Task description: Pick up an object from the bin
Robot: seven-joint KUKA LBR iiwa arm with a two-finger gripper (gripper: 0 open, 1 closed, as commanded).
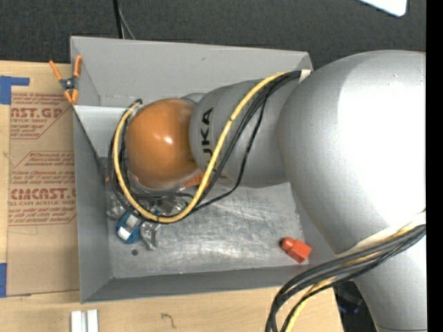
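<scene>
The hand hangs low in the left part of the bin, tucked under the arm's rounded orange cover, which hides most of it. Only some dark and metal parts show below the cover's near edge, so it cannot be told whether the hand is released or clenched, or whether it grasps anything. Yellow and black cables loop round the cover and run back along the arm, which comes in from the right and covers the far right of the bin. Nearest to the hand lies a small blue thing with a white part, just to its near left on the bin floor and close to the left wall. Whether the hand touches it cannot be told. Right beside it sits a small grey metal piece, either part of the hand or loose. A tiny dark speck lies a little nearer. Room is tight on the left, where the sloping wall stands close to the hand. To the right the grey, scuffed bin floor lies open along the near wall up to a red block, well apart from the hand in the near right corner. Beyond the far wall is a dark surface.
</scene>
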